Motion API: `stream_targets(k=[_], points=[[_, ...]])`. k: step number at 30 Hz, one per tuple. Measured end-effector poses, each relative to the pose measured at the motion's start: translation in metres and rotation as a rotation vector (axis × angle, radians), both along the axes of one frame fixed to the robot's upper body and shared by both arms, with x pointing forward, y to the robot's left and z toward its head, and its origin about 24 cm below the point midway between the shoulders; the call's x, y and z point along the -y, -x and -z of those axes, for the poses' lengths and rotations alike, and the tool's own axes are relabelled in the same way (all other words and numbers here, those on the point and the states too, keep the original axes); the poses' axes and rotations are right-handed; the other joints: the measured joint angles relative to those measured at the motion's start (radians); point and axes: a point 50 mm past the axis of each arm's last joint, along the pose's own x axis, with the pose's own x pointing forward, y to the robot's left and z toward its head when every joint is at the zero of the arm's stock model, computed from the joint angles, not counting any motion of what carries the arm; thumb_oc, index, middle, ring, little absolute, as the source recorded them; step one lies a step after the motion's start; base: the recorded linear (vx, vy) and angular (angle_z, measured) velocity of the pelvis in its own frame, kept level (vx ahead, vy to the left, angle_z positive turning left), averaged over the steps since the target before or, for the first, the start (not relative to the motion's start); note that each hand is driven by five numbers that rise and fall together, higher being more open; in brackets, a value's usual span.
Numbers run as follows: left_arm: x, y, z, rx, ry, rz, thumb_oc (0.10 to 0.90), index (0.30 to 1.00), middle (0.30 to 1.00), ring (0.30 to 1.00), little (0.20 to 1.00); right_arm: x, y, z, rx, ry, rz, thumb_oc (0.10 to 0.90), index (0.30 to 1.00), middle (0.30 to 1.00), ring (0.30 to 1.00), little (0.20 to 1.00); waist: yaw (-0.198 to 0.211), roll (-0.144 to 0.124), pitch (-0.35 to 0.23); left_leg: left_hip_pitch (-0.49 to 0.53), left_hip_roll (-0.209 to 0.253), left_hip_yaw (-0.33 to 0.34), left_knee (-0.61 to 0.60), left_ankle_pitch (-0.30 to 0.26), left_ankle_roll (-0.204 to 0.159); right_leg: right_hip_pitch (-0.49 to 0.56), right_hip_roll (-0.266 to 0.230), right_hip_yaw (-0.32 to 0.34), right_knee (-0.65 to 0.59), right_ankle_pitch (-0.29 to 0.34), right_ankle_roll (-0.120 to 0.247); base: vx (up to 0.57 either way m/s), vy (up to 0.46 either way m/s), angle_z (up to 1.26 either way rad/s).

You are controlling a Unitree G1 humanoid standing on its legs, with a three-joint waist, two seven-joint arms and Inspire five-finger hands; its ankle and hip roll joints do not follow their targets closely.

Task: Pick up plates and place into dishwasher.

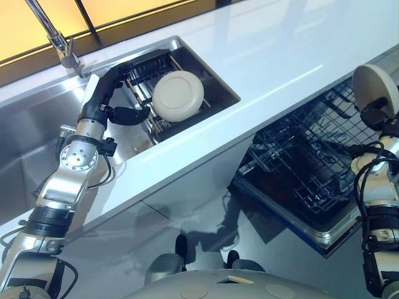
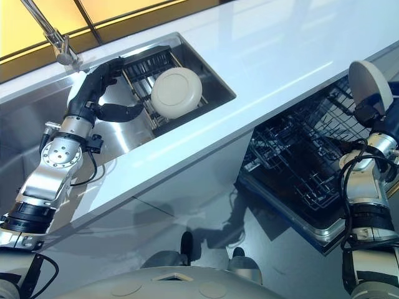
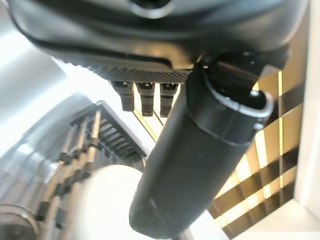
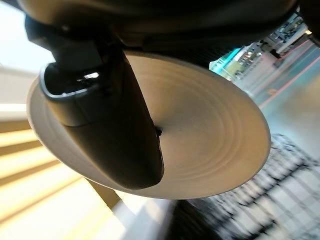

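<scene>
The right hand [image 1: 378, 115] pinches a cream plate [image 1: 374, 87] by its lower edge, thumb [image 4: 107, 125] pressed across its face, holding it upright above the far right corner of the open dishwasher rack [image 1: 312, 162]. The rack's dark wire basket is pulled out below the white countertop [image 1: 268, 56]. A second cream plate [image 1: 178, 95] lies upside down on the black dish rack [image 1: 144, 70] at the right end of the steel sink [image 1: 37, 131]. The left hand [image 1: 112, 99] is in the sink just beside that plate, fingers loosely extended and thumb [image 1: 132, 114] pointing toward its rim, gripping nothing. A faucet [image 1: 59, 43] rises at the sink's far edge. No writing can be read anywhere
</scene>
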Motion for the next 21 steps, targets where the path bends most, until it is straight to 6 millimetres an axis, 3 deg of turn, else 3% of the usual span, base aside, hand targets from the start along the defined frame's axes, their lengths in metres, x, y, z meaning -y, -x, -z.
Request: stream_targets(k=[5, 10, 14, 17, 21], points=[[-0.008, 0.0, -0.004, 0.03, -0.023, -0.022, 0.8, 0.9, 0.9, 0.9, 0.9, 0.027, 0.008, -0.004, -0.078, 0.041, 0.096, 0.1, 0.3, 0.3, 0.3, 0.2, 0.016, 0.03, 0.068, -0.062, 0.0, -0.025, 0.0, 0.023, 0.001, -0.064, 0.001, -0.023, 0.029, 0.0, 0.0, -0.14, -0.083, 0.16], [-0.012, 0.0, -0.011, 0.059, -0.022, -0.044, 0.8, 0.9, 0.9, 0.9, 0.9, 0.029, 0.007, -0.001, -0.119, 0.026, 0.119, 0.1, 0.3, 0.3, 0.3, 0.2, 0.026, 0.037, 0.131, -0.113, -0.002, -0.037, 0.014, 0.033, 0.002, -0.102, 0.001, -0.046, 0.042, -0.001, -0.001, -0.07, -0.081, 0.13], [-0.011, -0.003, -0.026, 0.114, -0.033, -0.036, 0.8, 0.9, 0.9, 0.9, 0.9, 0.023, -0.011, -0.01, -0.129, 0.021, 0.119, 0.1, 0.3, 0.3, 0.3, 0.2, 0.036, 0.041, 0.195, -0.131, -0.001, -0.034, 0.033, 0.033, 0.002, -0.116, 0.002, -0.055, 0.065, -0.01, -0.011, -0.06, -0.084, 0.11], [-0.011, -0.004, -0.039, 0.169, -0.049, -0.036, 0.8, 0.9, 0.9, 0.9, 0.9, 0.019, -0.022, -0.02, -0.133, 0.022, 0.115, 0.1, 0.3, 0.3, 0.3, 0.2, 0.045, 0.046, 0.206, -0.166, 0.0, -0.034, 0.053, 0.033, 0.002, -0.15, 0.002, -0.068, 0.1, -0.027, -0.015, -0.09, -0.072, 0.13], [-0.008, -0.007, -0.063, 0.265, -0.062, -0.02, 0.8, 0.9, 0.9, 0.9, 0.9, 0.025, -0.033, -0.04, -0.169, 0.02, 0.146, 0.1, 0.3, 0.3, 0.3, 0.2, 0.076, 0.054, 0.252, -0.202, 0.002, -0.034, 0.082, 0.033, 0.002, -0.208, -0.004, -0.073, 0.185, -0.061, -0.021, -0.06, -0.055, 0.07]])
